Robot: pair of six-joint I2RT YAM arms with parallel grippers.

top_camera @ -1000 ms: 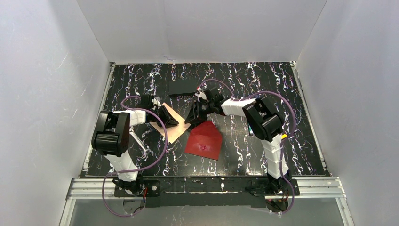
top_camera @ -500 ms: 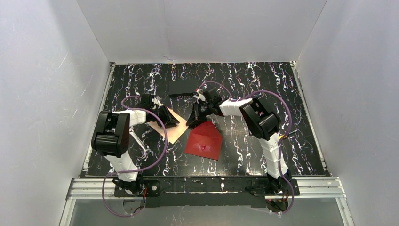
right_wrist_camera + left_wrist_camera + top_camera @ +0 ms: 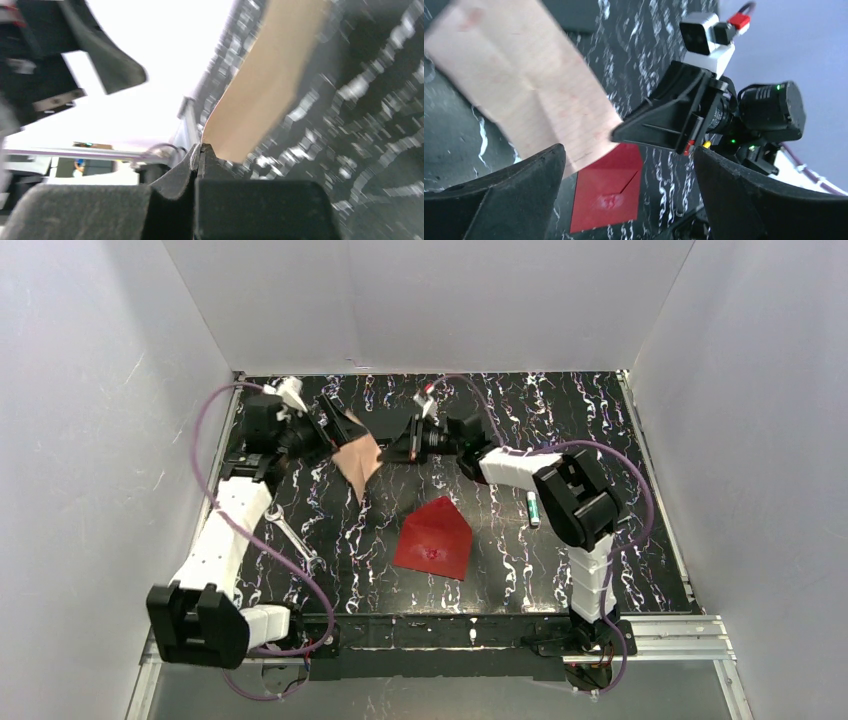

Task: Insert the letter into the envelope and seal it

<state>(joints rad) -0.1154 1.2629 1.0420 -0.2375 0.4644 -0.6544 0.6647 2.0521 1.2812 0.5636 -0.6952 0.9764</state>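
The letter (image 3: 357,458), a pale beige sheet, hangs tilted above the back middle of the table. My right gripper (image 3: 395,448) is shut on its right edge; in the right wrist view the jaws (image 3: 200,150) pinch the letter (image 3: 270,85) at its corner. My left gripper (image 3: 338,430) stands open just left of the sheet, not touching it. In the left wrist view the letter (image 3: 524,85) lies beyond the wide-apart fingers (image 3: 514,195), with the right gripper (image 3: 664,120) at its edge. The red envelope (image 3: 435,537) lies flat on the table, its flap pointing to the back; it also shows as the envelope (image 3: 606,192) below.
A small white and green cylinder (image 3: 533,508) lies right of the envelope. A metal tool (image 3: 295,538) rests on the table under the left arm. White walls close in the table on three sides. A dark flat block (image 3: 574,12) sits behind the letter.
The right gripper closed on the letter and lifted it off the table toward the back. The left gripper opened, let go of the sheet, and swung up to the back left.
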